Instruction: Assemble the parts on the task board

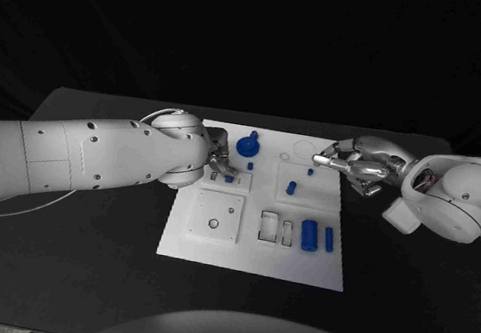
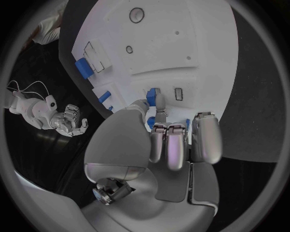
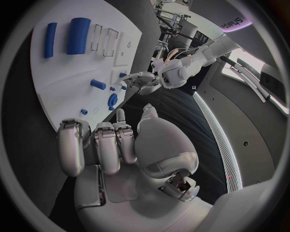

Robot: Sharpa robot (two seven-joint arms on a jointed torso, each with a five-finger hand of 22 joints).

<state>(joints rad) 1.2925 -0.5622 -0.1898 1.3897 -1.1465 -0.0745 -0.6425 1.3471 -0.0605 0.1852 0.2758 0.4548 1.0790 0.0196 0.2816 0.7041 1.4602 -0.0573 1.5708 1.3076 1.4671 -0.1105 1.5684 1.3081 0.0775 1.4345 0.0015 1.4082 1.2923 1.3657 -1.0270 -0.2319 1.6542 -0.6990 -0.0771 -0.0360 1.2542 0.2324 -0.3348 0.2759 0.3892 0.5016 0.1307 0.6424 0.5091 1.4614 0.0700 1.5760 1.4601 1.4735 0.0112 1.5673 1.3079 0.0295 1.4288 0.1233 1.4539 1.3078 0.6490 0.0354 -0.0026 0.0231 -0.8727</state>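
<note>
- The white board [image 1: 255, 253] lies in the middle of the black table [image 1: 77, 278].
- The left hand [image 1: 219, 163] pinches a small blue part [image 2: 153, 93] on the board.
- The right hand [image 1: 356, 169] hangs over the board's far right corner, fingers curled, holding nothing.
- Two blue tubes [image 1: 317, 237] lie near the board's right edge.
</note>
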